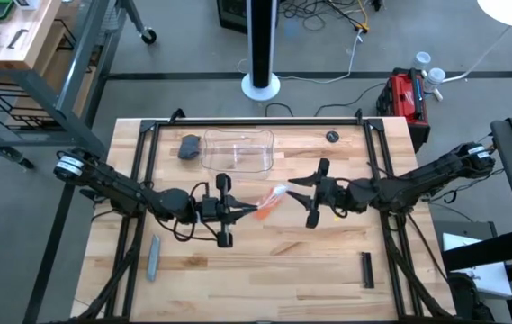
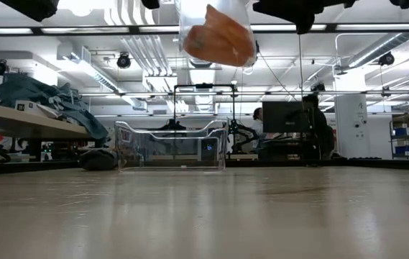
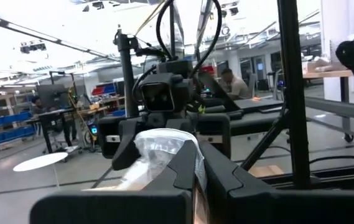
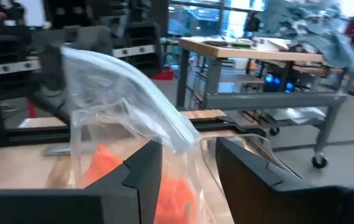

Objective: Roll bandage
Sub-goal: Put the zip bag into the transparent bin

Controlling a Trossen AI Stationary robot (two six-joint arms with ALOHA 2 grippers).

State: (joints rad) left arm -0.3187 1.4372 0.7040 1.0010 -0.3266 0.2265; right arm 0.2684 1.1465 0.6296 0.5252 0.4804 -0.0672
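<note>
Lower half of the table [image 1: 264, 270] lies open, save a grey stick [image 1: 153, 258] lower left and black bar [image 1: 367, 269] lower right. Clear bin [image 1: 238, 151] blocks upper centre.

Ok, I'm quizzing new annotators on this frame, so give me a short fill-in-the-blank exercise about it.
1. The bandage inside the clear wrapper is coloured ____.
2. In the low view, the wrapped bandage hangs ____ the table.
3. The left gripper is shut on the ____.
4. The clear bin sits on the table's ____ side, away from the arms' bases.

Missing words: orange; above; wrapper; far
</note>
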